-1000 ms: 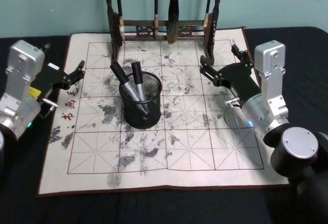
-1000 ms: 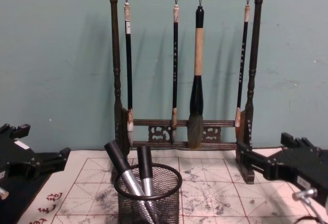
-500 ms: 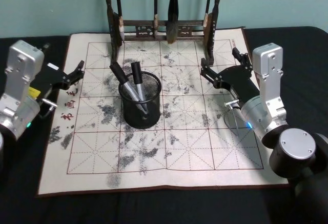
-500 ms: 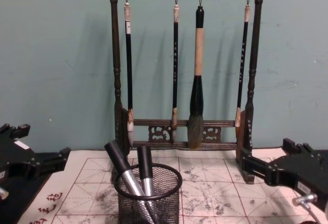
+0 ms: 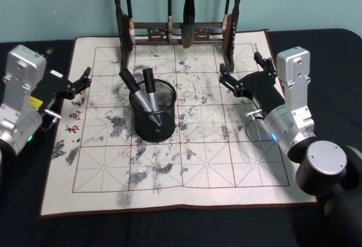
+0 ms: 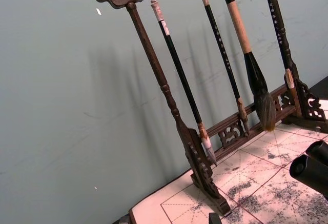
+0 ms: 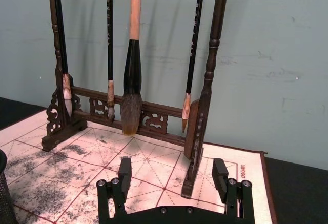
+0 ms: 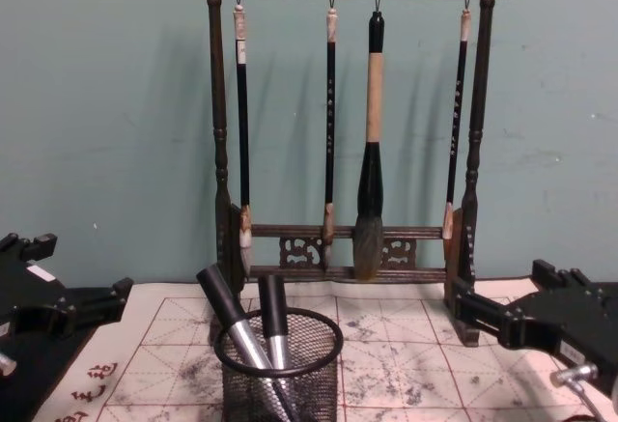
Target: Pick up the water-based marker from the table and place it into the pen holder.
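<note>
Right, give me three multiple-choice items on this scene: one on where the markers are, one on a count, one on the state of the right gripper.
1. Where are the markers?
A. Lying on the calligraphy mat
B. Standing in the pen holder
C. Hanging from the brush rack

2. How many brushes hang on the brush rack?
A. Two
B. Four
C. Six

3. What is the state of the right gripper?
A. Open and empty
B. Shut on a marker
C. Shut on a brush

Answers:
1 B: two markers lean inside the black mesh pen holder on the calligraphy mat.
2 B: the chest view shows four brushes hanging from the top bar.
3 A: the right wrist view shows its fingers apart with nothing between them, near the rack's right foot. The left gripper hovers open at the mat's left edge.
</note>
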